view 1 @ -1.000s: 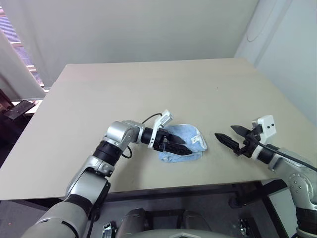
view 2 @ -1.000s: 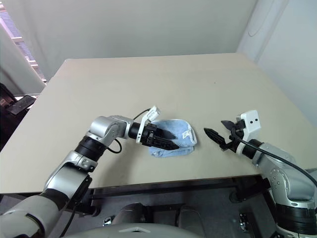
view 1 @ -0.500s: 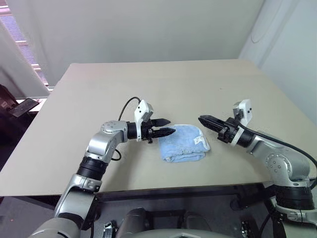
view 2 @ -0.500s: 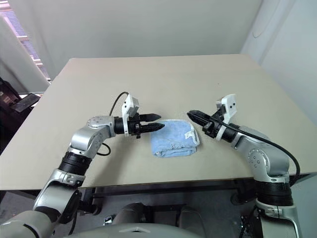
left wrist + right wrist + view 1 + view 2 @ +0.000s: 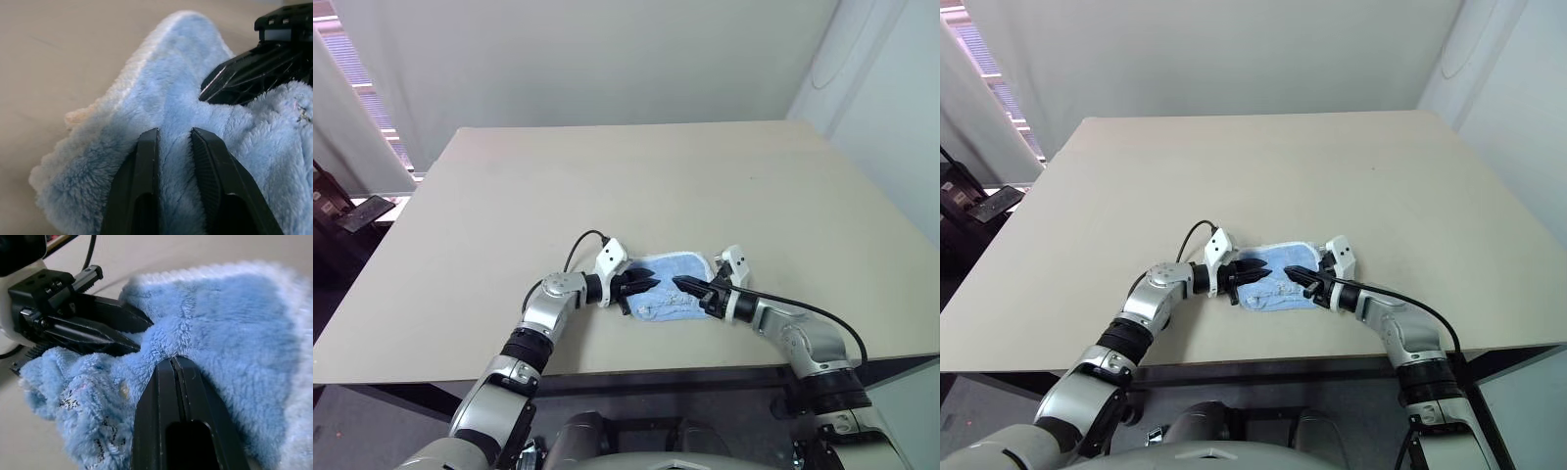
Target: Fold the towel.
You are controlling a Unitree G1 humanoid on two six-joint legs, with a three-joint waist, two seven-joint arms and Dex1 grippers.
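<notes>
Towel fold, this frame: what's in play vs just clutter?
In play:
- towel
- left pincer, fingers nipping a ridge of towel pile
- right pincer, shut, tips pressed into the towel

Clutter:
- dark flat device off the table's left edge
- table, only the work surface

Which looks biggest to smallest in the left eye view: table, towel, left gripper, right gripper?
1. Table
2. Towel
3. Left gripper and right gripper: they look alike, so no ranking.
</notes>
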